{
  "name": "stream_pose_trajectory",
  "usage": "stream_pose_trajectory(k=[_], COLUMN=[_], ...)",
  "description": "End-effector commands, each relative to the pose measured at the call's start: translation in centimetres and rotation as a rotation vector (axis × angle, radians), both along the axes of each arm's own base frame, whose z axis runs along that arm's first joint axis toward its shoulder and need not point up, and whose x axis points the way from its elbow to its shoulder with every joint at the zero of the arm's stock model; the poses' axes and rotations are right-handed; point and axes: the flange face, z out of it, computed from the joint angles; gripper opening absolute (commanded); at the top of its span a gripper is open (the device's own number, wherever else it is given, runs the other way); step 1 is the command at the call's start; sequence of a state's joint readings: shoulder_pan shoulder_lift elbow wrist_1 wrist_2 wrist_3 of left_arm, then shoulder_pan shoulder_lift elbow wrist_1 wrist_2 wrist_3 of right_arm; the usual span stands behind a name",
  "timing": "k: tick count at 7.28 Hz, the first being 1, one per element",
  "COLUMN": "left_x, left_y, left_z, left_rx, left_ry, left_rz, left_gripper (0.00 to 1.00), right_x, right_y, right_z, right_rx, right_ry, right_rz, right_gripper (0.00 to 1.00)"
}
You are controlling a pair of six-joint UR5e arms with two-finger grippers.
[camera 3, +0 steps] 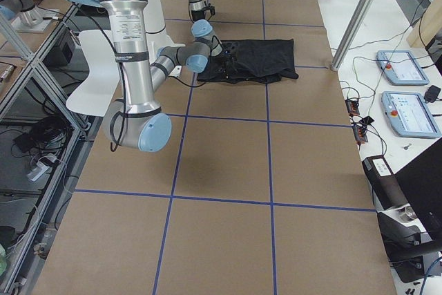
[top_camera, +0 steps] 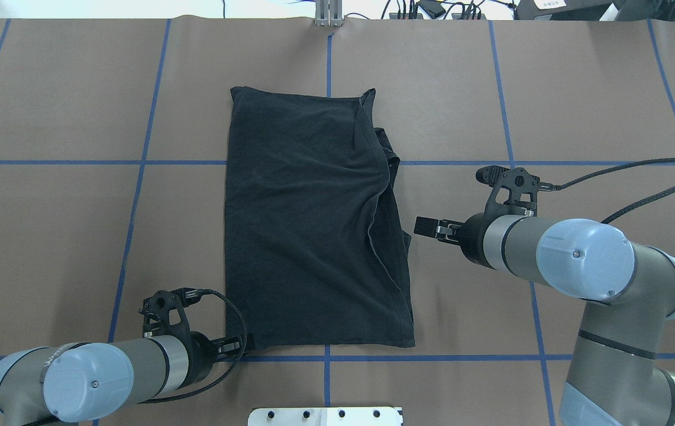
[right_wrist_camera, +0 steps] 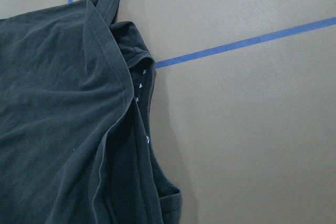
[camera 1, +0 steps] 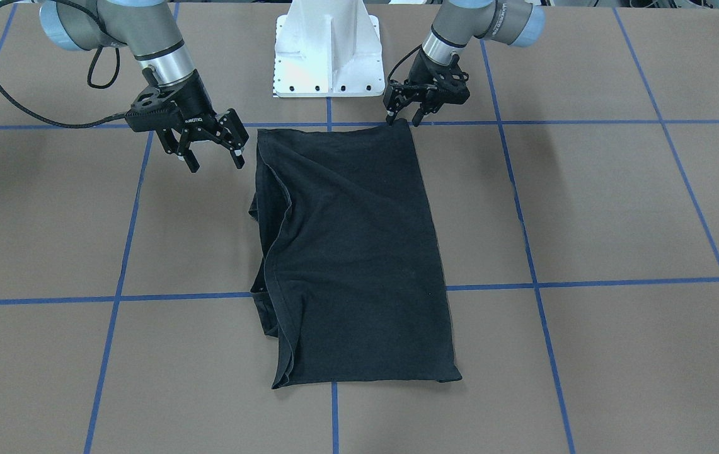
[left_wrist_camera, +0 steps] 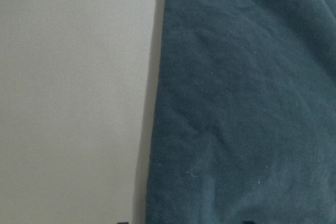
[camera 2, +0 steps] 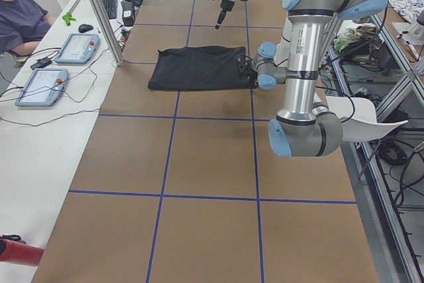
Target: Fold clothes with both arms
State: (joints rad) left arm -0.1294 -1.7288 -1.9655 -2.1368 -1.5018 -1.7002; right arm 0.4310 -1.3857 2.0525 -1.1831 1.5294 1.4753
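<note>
Seen front-on, the left gripper (camera 1: 404, 118) gapes empty at the T-shirt (camera 1: 353, 252)'s one o'clock corner, the right gripper (camera 1: 216, 164) likewise at ten o'clock.

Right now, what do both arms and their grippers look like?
The left arm and right arm are silver-grey tubes with light blue joint caps and black braided cables. The left gripper and right gripper are black, each with two fingers; the right bears white lettering.
</note>
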Motion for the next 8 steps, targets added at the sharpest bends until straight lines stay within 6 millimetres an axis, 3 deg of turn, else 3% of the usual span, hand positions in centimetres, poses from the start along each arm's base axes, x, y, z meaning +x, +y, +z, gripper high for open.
stream_pose_trajectory(k=[1,3,6,8], left_x=[0.21,0.33,0.28,0.08], left_y=[0.09,0.24,0.16,0.02], left_z=[0.31,0.3,0.38,0.27], left_rx=[0.001,0.001,0.006,0.008], left_ry=[-0.007,-0.007,-0.01,-0.008], left_rz=[0.003,0.006,0.007,0.005], left_gripper=[0.64,0.54,0.02,0.0], right_x=[-0.01,0.01,0.01,-0.23], right_y=[-0.01,0.0,0.0,0.23], right_z=[-0.01,0.07,0.07,0.13], right_rx=[0.001,0.0,0.0,-0.001], right_ry=[0.001,0.002,0.002,0.003], right_rz=[-0.001,-0.001,-0.001,-0.005], right_gripper=[1.0,1.0,1.0,1.0])
